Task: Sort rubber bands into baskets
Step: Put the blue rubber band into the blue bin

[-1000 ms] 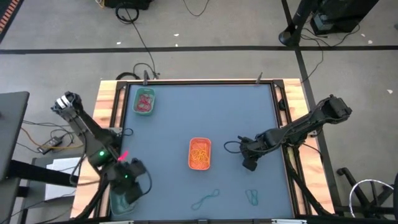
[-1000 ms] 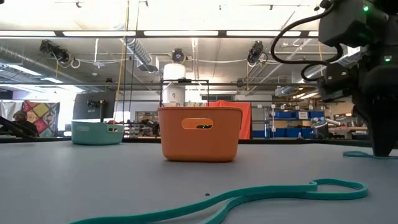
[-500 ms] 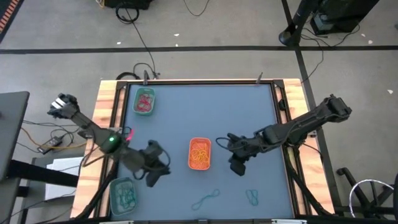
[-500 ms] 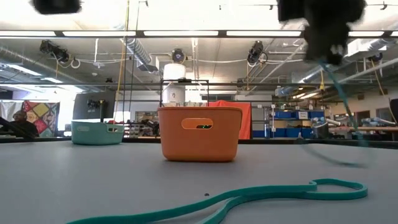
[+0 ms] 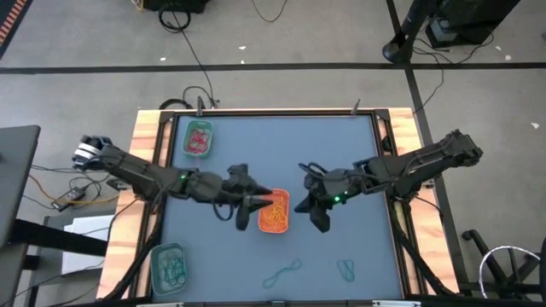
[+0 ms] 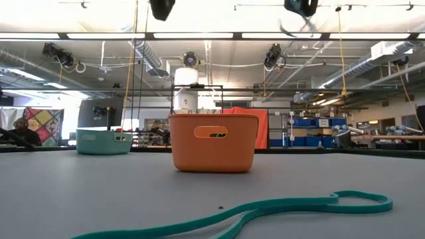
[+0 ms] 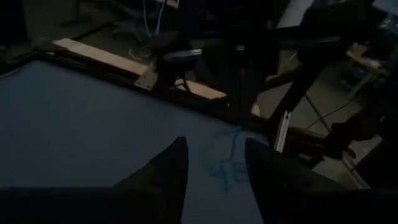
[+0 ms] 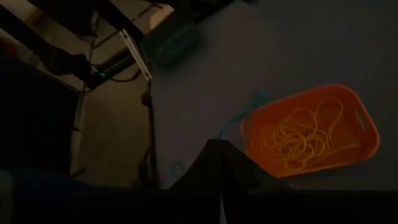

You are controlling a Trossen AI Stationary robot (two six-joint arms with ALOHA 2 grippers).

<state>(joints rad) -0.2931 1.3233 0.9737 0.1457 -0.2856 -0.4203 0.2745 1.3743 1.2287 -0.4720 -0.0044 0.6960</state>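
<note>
Mostly sorted. Orange basket (image 5: 274, 211) mid-surface holds orange-yellow bands, the far-left basket (image 5: 198, 139) holds red-pink ones, the near-left teal basket (image 5: 169, 266) holds teal ones. Left on the surface (image 5: 341, 153): a long teal band (image 5: 282, 273) and a smaller teal band (image 5: 346, 270), both near the front edge. Left claw (image 5: 253, 201) hangs over the orange basket's left rim, fingers (image 7: 166, 171) apart, nothing between them. Right claw (image 5: 317, 215) sits just right of that basket, fully closed; can't tell if it's holding a band.

Orange basket (image 5: 274, 211), teal band (image 6: 265, 207)
</note>
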